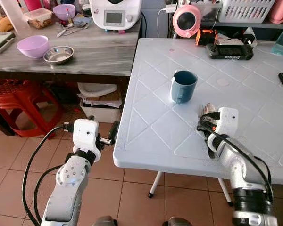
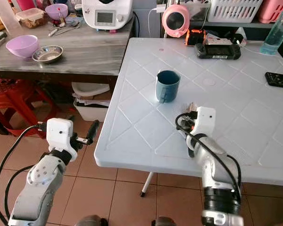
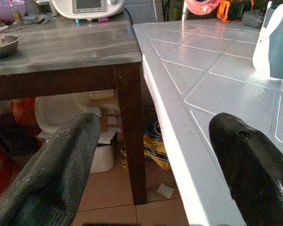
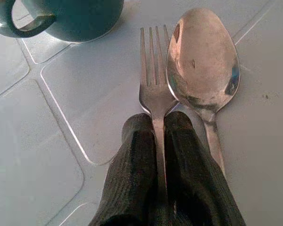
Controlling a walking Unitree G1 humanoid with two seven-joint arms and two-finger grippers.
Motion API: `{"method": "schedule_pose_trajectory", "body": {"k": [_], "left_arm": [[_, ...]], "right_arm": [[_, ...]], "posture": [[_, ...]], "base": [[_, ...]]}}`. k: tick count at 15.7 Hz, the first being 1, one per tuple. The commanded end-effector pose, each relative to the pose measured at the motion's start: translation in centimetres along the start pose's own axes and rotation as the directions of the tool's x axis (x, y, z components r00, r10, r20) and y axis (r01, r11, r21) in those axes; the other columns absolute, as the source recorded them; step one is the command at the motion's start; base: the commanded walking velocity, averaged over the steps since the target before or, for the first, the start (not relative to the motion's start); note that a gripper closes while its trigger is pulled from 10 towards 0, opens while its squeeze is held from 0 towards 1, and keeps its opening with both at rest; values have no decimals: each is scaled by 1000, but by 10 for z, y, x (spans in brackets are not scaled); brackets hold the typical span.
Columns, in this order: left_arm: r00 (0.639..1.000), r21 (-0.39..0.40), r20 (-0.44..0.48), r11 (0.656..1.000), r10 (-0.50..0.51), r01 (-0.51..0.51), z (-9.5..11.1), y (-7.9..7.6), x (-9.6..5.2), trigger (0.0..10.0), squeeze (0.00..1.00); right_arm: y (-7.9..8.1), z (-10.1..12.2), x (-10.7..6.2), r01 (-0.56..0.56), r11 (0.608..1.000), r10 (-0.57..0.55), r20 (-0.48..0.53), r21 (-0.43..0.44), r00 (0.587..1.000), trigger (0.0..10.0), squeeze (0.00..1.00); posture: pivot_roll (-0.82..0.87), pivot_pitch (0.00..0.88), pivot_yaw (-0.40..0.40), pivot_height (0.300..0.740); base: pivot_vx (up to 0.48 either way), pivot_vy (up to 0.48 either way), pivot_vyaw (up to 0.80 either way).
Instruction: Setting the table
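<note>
A steel fork [image 4: 153, 87] and a steel spoon [image 4: 203, 66] are lying side by side, touching, on the white worktop [image 1: 151, 127], tines and bowl pointing toward a dark teal mug [image 1: 183, 86]. The fork handle is sitting pinched between black jaws. The mug is standing upright nearby, handle facing away from the cutlery.

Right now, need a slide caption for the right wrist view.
Right gripper shut on fork beside spoon, near blue mug on white table.
</note>
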State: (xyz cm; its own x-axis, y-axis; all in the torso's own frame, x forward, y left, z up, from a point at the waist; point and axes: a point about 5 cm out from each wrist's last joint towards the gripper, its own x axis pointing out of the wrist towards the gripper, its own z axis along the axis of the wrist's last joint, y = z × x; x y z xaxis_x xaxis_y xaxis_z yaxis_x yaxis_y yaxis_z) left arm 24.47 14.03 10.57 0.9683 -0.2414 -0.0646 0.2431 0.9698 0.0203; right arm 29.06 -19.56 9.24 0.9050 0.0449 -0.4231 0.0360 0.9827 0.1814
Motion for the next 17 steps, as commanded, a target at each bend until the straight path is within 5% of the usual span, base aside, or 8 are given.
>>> {"method": "schedule_pose_trajectory", "body": {"k": [1, 4, 6, 7, 8, 10, 17], "left_arm": [[1000, -7, -7, 1000, 13, -13, 0, 5, 2, 10000, 0], [999, -26, -18, 999, 34, -35, -3, 11, 6, 10000, 0], [999, -26, 3, 999, 40, -40, 2, 11, 15, 10000, 0], [998, -24, 16, 998, 60, -59, 4, 14, 20, 10000, 0], [996, -26, 37, 996, 83, -82, 6, 17, 25, 10000, 0], [995, -37, 47, 995, 91, -90, 7, 18, 31, 10000, 0], [994, -23, 76, 997, 79, -77, 8, 14, 40, 10000, 0]], "right_arm": [[7, -17, -1, 0, 1000, 1, -64, 16, 998, 0, 0], [32, 1, -7, -37, 998, 34, 56, 55, 998, 0, 0], [39, 5, -10, -29, 998, 23, 98, 57, 995, 1294, 0], [39, 3, -11, -3, 1000, 2, 105, 14, 994, 3529, 0], [39, 1, -11, -3, 1000, 0, 106, 28, 994, 7451, 0], [38, -1, -10, 8, 999, -12, 98, 41, 995, 10000, 0], [37, 5, -10, 25, 998, -34, 153, 60, 988, 10000, 0]], "posture": [[-10, 23, 39, 740], [-19, 4, 49, 740], [-22, 0, 50, 740], [-26, 0, 49, 740], [-33, 0, 46, 740], [-41, 0, 42, 740], [-48, 0, 43, 740]], "base": [[0, 0, 0], [0, 409, 0], [0, 480, 0], [0, 480, 0], [0, 480, 0], [0, 480, 0], [0, 471, 0]]}}
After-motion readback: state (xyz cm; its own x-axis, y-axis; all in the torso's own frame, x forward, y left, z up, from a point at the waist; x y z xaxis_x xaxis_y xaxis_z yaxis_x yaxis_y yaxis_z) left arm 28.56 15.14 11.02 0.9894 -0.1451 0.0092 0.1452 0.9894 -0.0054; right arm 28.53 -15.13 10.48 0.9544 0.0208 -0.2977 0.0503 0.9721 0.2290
